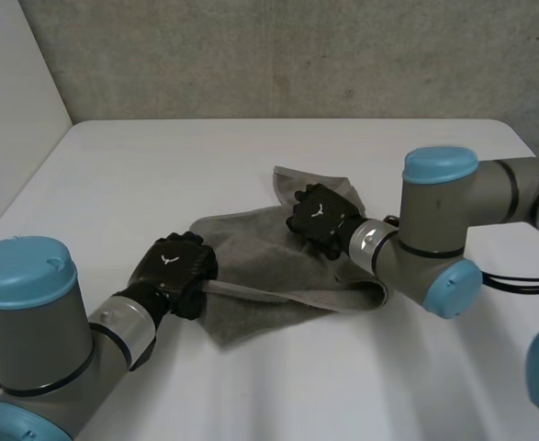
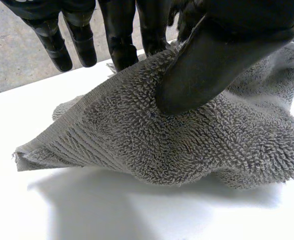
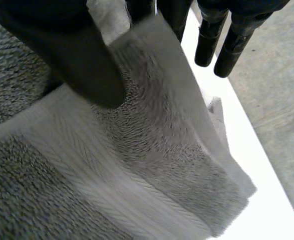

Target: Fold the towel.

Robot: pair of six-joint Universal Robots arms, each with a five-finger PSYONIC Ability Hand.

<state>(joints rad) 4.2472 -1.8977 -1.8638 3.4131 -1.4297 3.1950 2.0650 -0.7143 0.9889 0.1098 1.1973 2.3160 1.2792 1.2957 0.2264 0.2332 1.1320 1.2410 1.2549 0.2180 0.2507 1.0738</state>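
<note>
Your left robot hand [image 1: 173, 271] pinches an edge of the grey towel [image 1: 269, 268] between thumb and fingers. Your right robot hand [image 1: 322, 219] grips a banded edge near a corner the same way, and the towel lies bunched between both on the white tabletop [image 1: 159, 165].

One towel [image 1: 278, 268], one table [image 1: 159, 165], one left robot hand [image 1: 173, 266], one right robot hand [image 1: 322, 218].

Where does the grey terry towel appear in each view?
Head view: grey terry towel crumpled mid-table, between left hand and right hand.
Left wrist view: towel pinched under the left hand's thumb.
Right wrist view: towel edge pinched under the right hand's thumb.
Shared landmark: white table.
</note>
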